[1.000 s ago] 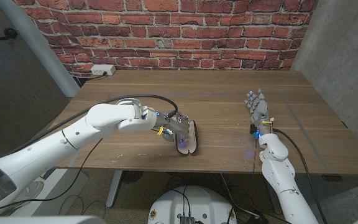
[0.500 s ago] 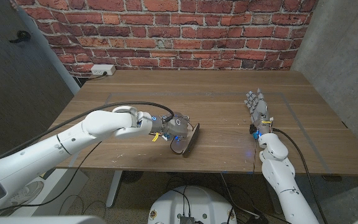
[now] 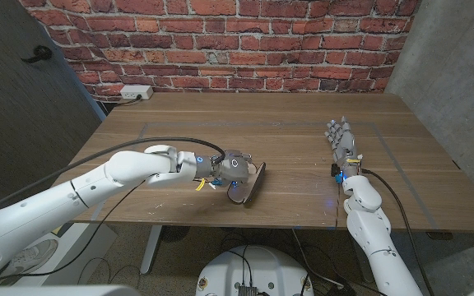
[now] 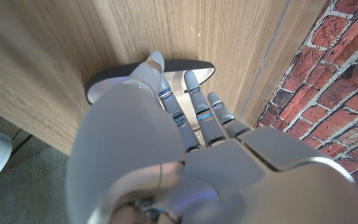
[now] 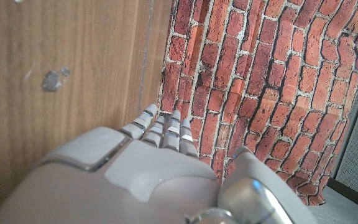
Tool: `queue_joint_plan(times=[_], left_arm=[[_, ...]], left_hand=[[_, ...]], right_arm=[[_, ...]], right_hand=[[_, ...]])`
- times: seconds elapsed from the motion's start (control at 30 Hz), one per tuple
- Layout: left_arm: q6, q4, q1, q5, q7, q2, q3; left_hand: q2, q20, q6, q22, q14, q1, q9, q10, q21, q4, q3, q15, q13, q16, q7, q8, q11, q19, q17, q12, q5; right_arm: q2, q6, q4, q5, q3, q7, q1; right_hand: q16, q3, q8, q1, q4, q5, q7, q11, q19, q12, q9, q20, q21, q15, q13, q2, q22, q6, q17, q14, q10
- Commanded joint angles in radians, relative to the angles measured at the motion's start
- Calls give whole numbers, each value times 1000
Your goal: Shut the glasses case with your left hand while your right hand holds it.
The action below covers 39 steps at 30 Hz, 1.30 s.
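The glasses case (image 3: 252, 184) lies slantwise near the table's front edge, a dark shell with a pale inside, its lid still apart from its base. My left hand (image 3: 233, 167) is on its left side and touches it. In the left wrist view the left hand (image 4: 166, 124) is closing, its fingers bent, with its fingertips (image 4: 191, 79) on the pale lining of the case (image 4: 194, 65). Whether the thumb grips the rim I cannot tell. My right hand (image 3: 341, 140) stands far to the right, fingers straight and pointing away from me, well apart from the case and holding nothing.
The wooden table (image 3: 286, 123) runs back to a red brick wall (image 3: 220, 41). A white power strip (image 3: 135, 93) sits at the back left corner. A small grey mark (image 5: 51, 79) shows on the wood in front of my right hand (image 5: 160, 134).
The case has turned from lying lengthwise to slanting, and its pale inside still shows. My left hand has turned a little and closed further. The right hand has not moved.
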Motion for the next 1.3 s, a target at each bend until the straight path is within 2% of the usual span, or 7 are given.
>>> queue_joint_plan(times=[0.03, 0.37, 0.57, 0.77, 1.0, 1.1, 1.3], left_arm=[[22, 25, 23, -134, 72, -3, -51], [44, 53, 40, -144, 153, -38, -83], [100, 50, 86, -121, 275, -37, -117], [166, 55, 129, -101, 425, -37, -152], [212, 58, 143, -72, 537, -36, -157], [223, 68, 138, -68, 569, -42, -151], [231, 98, 108, -70, 613, -63, -127]], left_hand=[[1, -5, 4, 4, 23, 15, 17, 46, 7, -2, -3, -183, 8, 15, 11, 5, -18, 6, 17, 9, 2], [0, -3, 11, 5, 35, 29, 33, 59, 12, -3, -8, -183, 10, 24, 25, 12, -19, 4, 40, 9, -2], [-2, -5, 17, 5, 37, 36, 29, 64, 15, -3, -11, -183, 10, 25, 25, 10, -19, 6, 49, 8, -4], [-4, -2, 18, 6, 35, 42, 27, 68, 18, -3, -14, -183, 8, 23, 24, 6, -19, 5, 59, 5, -5], [-4, -4, 22, 6, 34, 46, 23, 70, 22, -1, -17, -183, 8, 21, 21, 2, -19, 6, 67, 2, -6], [-4, -4, 25, 6, 34, 48, 24, 70, 23, 0, -18, -183, 8, 20, 18, 2, -20, 5, 71, 1, -6], [-4, -5, 27, 6, 36, 50, 23, 71, 26, 1, -20, -183, 10, 19, 18, 0, -20, 6, 78, 0, -7]], right_arm=[[3, 3, 8, -2, 3, -4, 5], [3, 3, 5, 5, 8, -2, 3], [-5, -24, -16, -6, 7, -14, -4], [-19, -54, -32, -23, 1, -20, -4], [-43, -104, -63, -35, -9, -14, -6], [-58, -137, -87, -44, -14, -13, -10], [-90, -191, -127, -47, -23, 11, -13]], right_hand=[[-3, 4, -1, 5, -5, 4, 3, -1, 7, -1, 5, -20, -2, 1, 2, 2, 2, 10, 3, 11, 9], [-3, 4, -1, 5, -5, 5, 4, -1, 8, -1, 5, -20, -4, 1, 2, 2, 2, 11, 3, 10, 10], [-2, 5, -1, 10, -9, 5, 5, 1, 10, -3, 5, -16, -6, 4, 2, 0, 2, 10, 3, 14, 8], [4, 5, 0, 31, -30, 2, 7, 10, 36, 0, 5, 4, -4, 12, 2, -14, 1, 10, 3, 39, 19], [8, 3, 7, 55, -56, -4, 11, 26, 62, 2, 6, 20, -3, 27, 3, -36, 0, 28, 3, 64, 31], [12, -1, 12, 75, -79, -9, 19, 46, 85, 10, 7, 29, -2, 40, 4, -56, 1, 47, 5, 91, 57], [21, -10, 17, 98, -107, -18, 32, 59, 140, 21, 9, 44, 6, 53, 5, -84, 2, 79, 6, 152, 99]])
